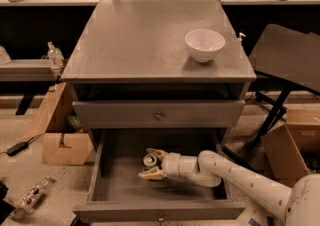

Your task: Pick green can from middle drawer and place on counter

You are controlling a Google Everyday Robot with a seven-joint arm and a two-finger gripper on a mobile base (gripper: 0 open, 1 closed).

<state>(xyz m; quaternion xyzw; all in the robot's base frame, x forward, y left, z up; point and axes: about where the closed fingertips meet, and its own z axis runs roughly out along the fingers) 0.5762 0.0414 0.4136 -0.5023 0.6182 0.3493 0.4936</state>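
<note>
The green can [149, 160] stands upright on the floor of the pulled-out middle drawer [120, 185], its silver lid showing. My gripper [149, 163] reaches in from the right on a white arm. Its tan fingers sit on the far and near sides of the can and are closing on it. The can rests on the drawer floor. The grey counter [145, 40] above is the cabinet top.
A white bowl [205, 45] sits on the counter's right side. The shut upper drawer front [159, 115] has a brass knob. Cardboard boxes stand on the floor at left [62, 145] and right [287, 145]. A dark folding table [290, 55] stands at right.
</note>
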